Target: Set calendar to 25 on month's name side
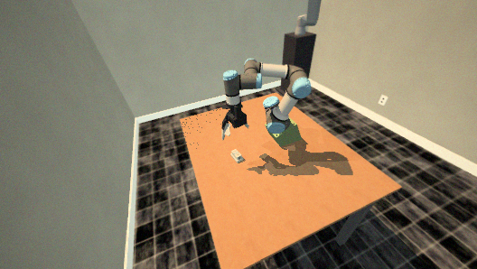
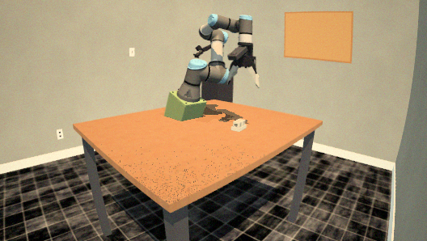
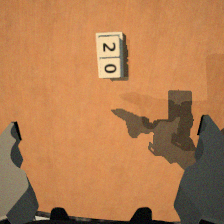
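The small cream calendar (image 2: pixel 241 128) stands on the orange table. In the wrist view two cubes lie side by side in its tray (image 2: pixel 238 128): a cube showing 2 (image 3: pixel 109 47) and a cube showing 0 (image 3: pixel 110 68). Both digits appear turned about a quarter turn in that picture. The month's name and the cubes' other faces cannot be made out. My gripper (image 1: pixel 235 132) (image 2: pixel 243 84) (image 3: pixel 108 120) is open and empty, high above the table, with its jaws spread wide. The calendar lies ahead of the jaws in the wrist view, not between them.
The orange table (image 1: pixel 253 212) (image 2: pixel 154 141) also carries the arm's green base block (image 1: pixel 289 136) (image 2: pixel 183 111). The arm's shadow (image 1: pixel 294 169) (image 3: pixel 167 137) falls beside the calendar. A dark pedestal (image 1: pixel 298 54) with another arm stands behind the table.
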`<state>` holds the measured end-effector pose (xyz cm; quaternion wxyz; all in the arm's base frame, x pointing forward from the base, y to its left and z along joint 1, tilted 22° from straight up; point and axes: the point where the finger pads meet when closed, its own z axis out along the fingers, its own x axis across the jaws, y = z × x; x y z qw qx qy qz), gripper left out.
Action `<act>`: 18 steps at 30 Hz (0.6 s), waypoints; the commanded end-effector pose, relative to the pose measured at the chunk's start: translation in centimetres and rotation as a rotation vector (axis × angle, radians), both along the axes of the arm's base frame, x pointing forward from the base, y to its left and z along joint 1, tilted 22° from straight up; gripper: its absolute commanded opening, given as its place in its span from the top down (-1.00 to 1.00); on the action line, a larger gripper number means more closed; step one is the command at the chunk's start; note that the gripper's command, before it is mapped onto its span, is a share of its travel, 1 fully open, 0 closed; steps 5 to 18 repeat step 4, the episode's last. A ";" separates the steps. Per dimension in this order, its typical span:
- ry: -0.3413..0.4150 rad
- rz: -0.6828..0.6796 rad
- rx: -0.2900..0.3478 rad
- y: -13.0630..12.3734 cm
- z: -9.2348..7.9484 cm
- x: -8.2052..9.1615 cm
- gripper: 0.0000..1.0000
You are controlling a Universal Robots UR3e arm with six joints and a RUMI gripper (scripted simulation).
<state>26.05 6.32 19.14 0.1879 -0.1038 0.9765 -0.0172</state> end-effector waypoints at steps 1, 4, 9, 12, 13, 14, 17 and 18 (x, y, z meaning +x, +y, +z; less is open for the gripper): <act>-0.002 0.000 -0.001 0.0 0.1 0.0 -1.00; -0.002 0.000 -0.001 0.0 0.1 0.0 -1.00; -0.002 0.000 -0.001 0.0 0.1 0.0 -1.00; -0.002 0.000 -0.001 0.0 0.1 0.0 -1.00; -0.002 0.000 -0.001 0.0 0.1 0.0 -1.00; -0.002 0.000 -0.001 0.0 0.1 0.0 -1.00; -0.002 0.000 -0.001 0.0 0.1 0.0 -1.00; -0.002 0.000 -0.001 0.0 0.1 0.0 -1.00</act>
